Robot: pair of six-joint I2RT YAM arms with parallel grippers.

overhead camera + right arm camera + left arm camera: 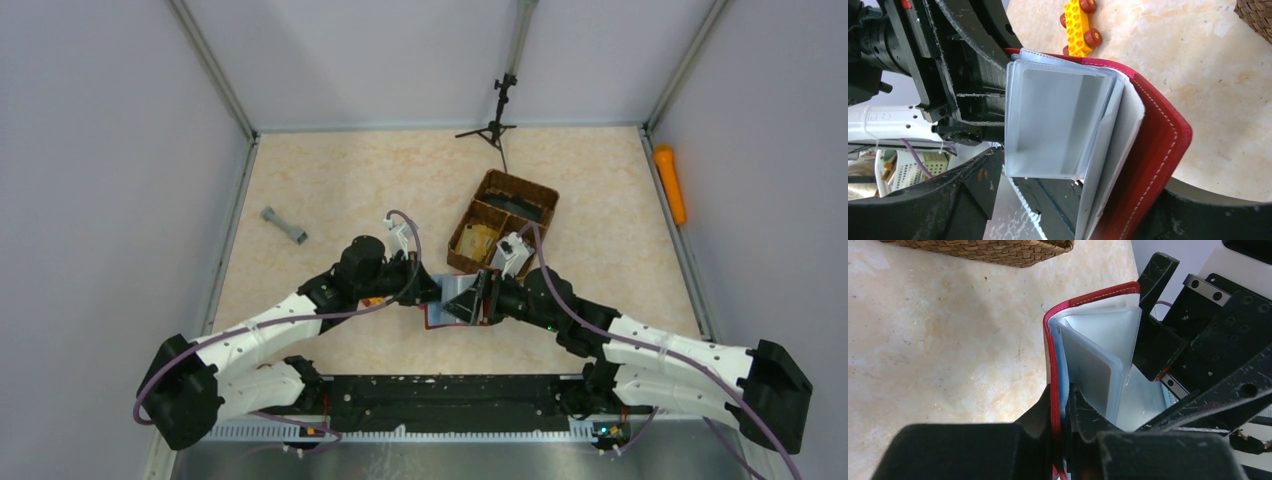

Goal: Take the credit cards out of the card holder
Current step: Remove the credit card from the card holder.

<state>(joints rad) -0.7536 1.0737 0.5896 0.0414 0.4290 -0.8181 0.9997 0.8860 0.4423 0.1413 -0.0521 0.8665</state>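
Note:
The dark red card holder [437,322] is held open and raised between both arms at the table's centre. My left gripper [430,290] is shut on one red cover [1052,360], pinching it with its blue lining. My right gripper [480,298] is open; its jaws stand wide, one on each side of the other red cover [1153,150] and the fanned clear sleeves [1058,115]. A sleeve [1093,372] looks grey inside; I cannot tell if it holds a card. A tan-gold card [478,240] lies in the basket.
The brown wicker divided basket [520,190] stands just beyond the grippers and shows in the left wrist view [998,250]. A yellow toy block [1079,25] lies under the left arm. A grey dumbbell-shaped piece [284,226] lies far left. A small tripod [497,125] stands at the back.

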